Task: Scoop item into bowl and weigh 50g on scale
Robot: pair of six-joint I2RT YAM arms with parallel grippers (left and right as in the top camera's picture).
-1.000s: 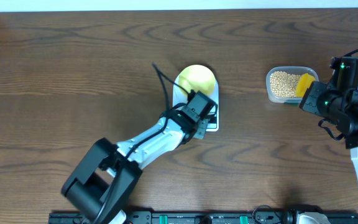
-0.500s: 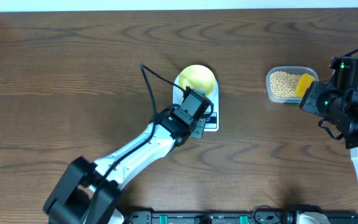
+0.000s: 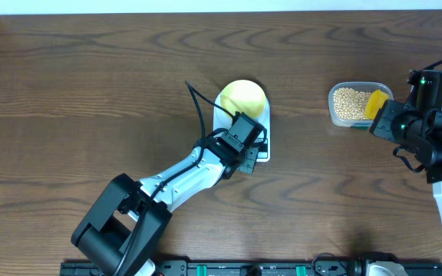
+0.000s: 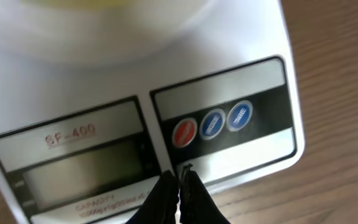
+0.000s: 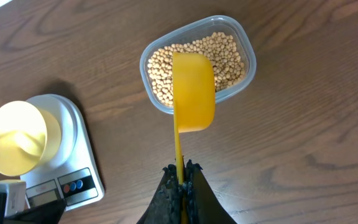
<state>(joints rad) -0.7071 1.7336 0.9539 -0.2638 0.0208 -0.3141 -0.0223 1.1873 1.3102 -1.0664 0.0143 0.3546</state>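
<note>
The left arm (image 3: 183,172) poked out toward the scale (image 4: 73,93) half a second ago and has now pulled back to about where it was a second ago. The left gripper (image 4: 178,186) has its fingers pressed together, tips hovering right at the control end, just below the buttons (image 4: 211,122) and beside the LCD (image 4: 79,171). My guess is that was a jab at power or tare, but I can't read any digits on the display, so I can't tell if it took.

The right side hasn't budged: the right gripper (image 5: 180,180) pinches the scoop (image 5: 193,93) by its handle, cup hanging over the tub (image 5: 252,59) of beans (image 5: 160,68). The bowl (image 3: 242,97) sits on the scale's far end, and I see no beans in it, so the weighing hasn't really started.

The table (image 3: 90,77) is dark wood grain, with the tub well off to the right of the scale. There's a pale strip past the far edge and a black rail (image 3: 229,268) along the near edge. Not much else of the room shows.
</note>
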